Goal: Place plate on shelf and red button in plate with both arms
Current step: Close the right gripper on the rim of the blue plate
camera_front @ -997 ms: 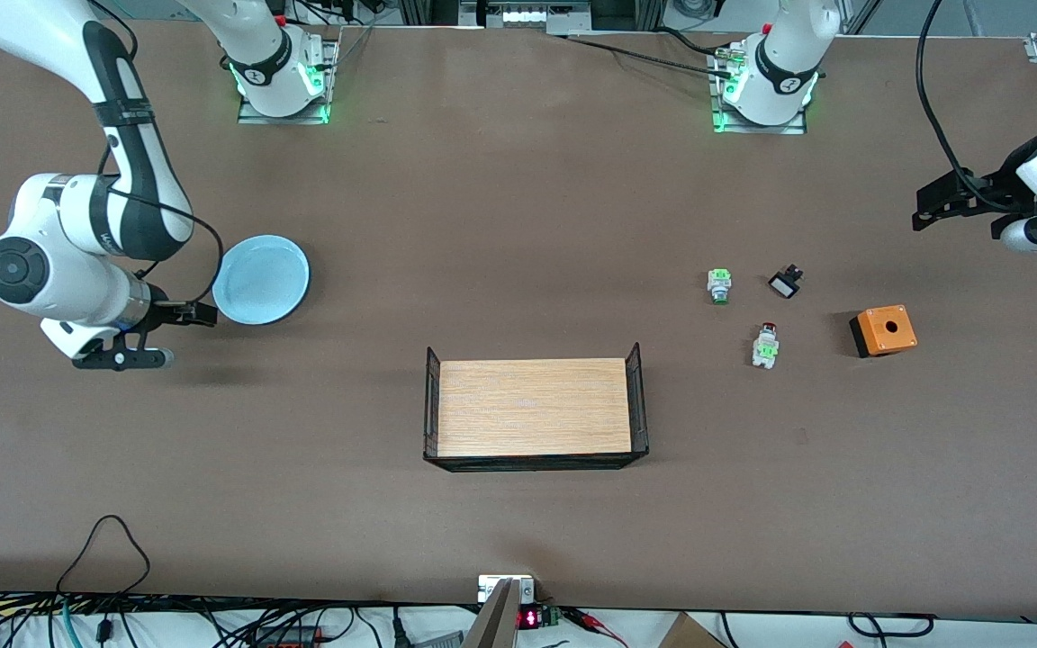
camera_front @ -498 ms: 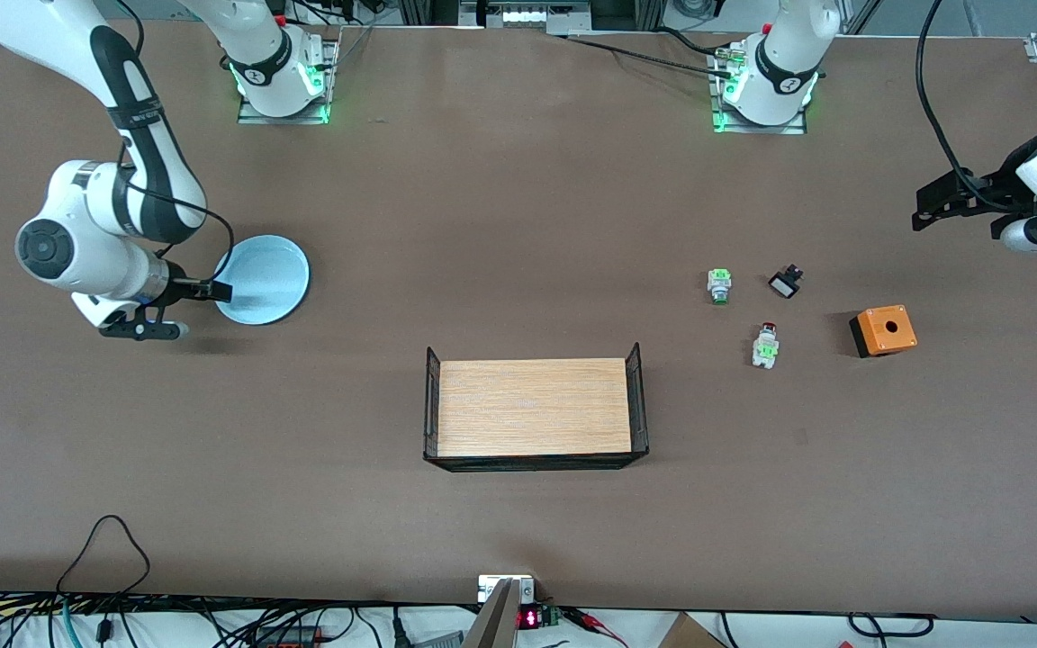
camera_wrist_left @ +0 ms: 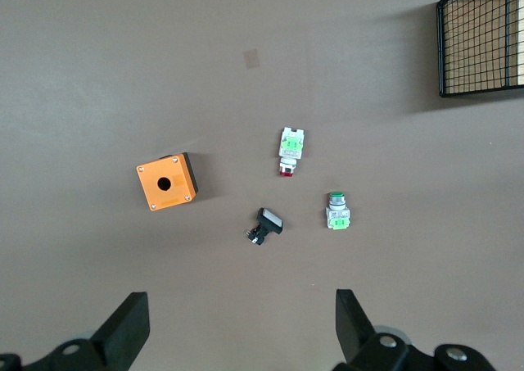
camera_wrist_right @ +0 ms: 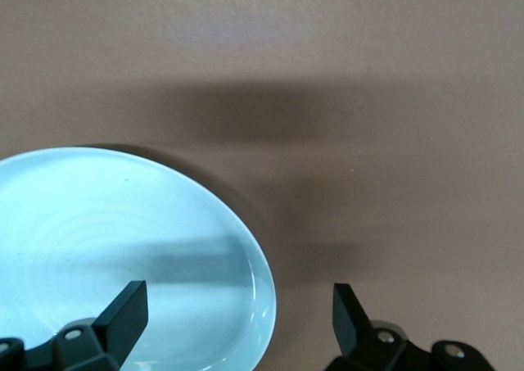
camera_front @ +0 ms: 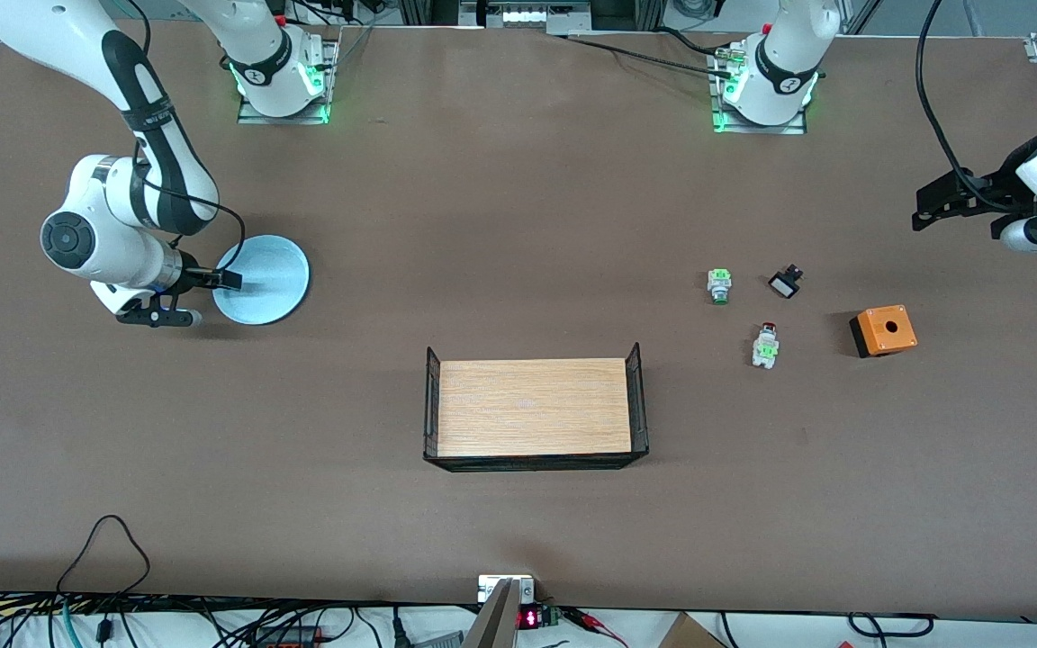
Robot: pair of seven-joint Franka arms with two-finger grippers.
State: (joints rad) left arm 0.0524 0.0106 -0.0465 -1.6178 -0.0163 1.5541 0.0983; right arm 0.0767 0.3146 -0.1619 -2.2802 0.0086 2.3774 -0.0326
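The pale blue plate [camera_front: 266, 274] [camera_wrist_right: 123, 240] lies on the table toward the right arm's end. My right gripper [camera_front: 195, 299] [camera_wrist_right: 239, 309] is open and low at the plate's edge. One finger hangs over the plate's inside and the other stands outside the rim; neither grips it. The red button [camera_front: 765, 345] [camera_wrist_left: 288, 151] lies on its side toward the left arm's end. My left gripper [camera_front: 933, 205] [camera_wrist_left: 243, 330] waits open and empty, high over bare table at that end.
A green-capped switch [camera_front: 719, 285] [camera_wrist_left: 336, 211], a small black-and-white part [camera_front: 785, 283] [camera_wrist_left: 266, 223] and an orange box [camera_front: 883, 330] [camera_wrist_left: 167, 182] lie around the red button. A wire tray with a wooden floor [camera_front: 535, 408] [camera_wrist_left: 483, 35] stands mid-table, nearer the front camera.
The right arm has swung in toward the plate, and its open gripper now straddles the rim. The left arm and the small parts have not moved.
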